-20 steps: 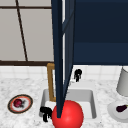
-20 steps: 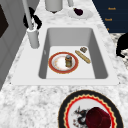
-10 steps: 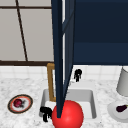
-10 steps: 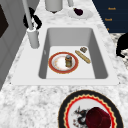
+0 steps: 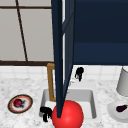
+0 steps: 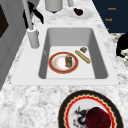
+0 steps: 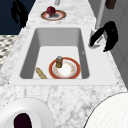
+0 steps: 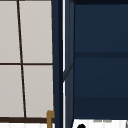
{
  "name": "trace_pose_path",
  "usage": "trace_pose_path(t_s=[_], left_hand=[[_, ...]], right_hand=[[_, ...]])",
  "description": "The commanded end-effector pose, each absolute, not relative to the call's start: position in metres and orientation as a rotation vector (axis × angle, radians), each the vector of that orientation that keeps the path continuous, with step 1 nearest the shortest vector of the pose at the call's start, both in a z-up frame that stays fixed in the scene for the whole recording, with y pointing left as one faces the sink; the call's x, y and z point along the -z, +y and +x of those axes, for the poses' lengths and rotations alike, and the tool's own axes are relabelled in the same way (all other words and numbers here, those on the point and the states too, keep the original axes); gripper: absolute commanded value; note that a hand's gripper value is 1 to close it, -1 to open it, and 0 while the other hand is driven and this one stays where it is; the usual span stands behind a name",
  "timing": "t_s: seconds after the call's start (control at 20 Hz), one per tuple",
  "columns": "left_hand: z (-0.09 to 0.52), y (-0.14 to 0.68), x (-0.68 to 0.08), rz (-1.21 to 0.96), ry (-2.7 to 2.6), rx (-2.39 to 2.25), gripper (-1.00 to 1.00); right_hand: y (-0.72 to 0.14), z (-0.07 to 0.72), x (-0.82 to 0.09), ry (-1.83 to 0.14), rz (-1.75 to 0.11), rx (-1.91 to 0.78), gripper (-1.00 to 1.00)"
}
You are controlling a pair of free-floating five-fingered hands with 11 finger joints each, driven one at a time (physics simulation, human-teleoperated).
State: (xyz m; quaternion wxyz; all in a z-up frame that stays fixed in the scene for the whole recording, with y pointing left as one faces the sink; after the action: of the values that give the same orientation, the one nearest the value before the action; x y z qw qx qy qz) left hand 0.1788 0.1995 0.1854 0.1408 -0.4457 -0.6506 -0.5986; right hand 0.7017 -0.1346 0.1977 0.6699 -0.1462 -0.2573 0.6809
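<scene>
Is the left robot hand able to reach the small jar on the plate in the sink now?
Probably yes: the left robot hand hovers at the sink's front rim, and the jar stands uncovered on the plate.

left hand (image 5: 45, 113) hangs beside red ball (image 5: 67, 115) at sink (image 5: 88, 96).
</scene>
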Motion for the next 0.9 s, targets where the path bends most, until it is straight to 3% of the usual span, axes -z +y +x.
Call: trace_pose_path(t_s=[0.0, 0.85], left_hand=[[0.179, 0.200, -0.185, -1.287, -1.879, 1.729, 0.00], [0.179, 0.200, -0.185, -1.287, -1.879, 1.729, 0.00]], right_hand=[[-0.152, 0.701, -0.220, -0.576, -0.333, -1.520, -1.00], [-0.224, 0.665, -0.261, -0.607, -0.353, -1.537, -1.00]])
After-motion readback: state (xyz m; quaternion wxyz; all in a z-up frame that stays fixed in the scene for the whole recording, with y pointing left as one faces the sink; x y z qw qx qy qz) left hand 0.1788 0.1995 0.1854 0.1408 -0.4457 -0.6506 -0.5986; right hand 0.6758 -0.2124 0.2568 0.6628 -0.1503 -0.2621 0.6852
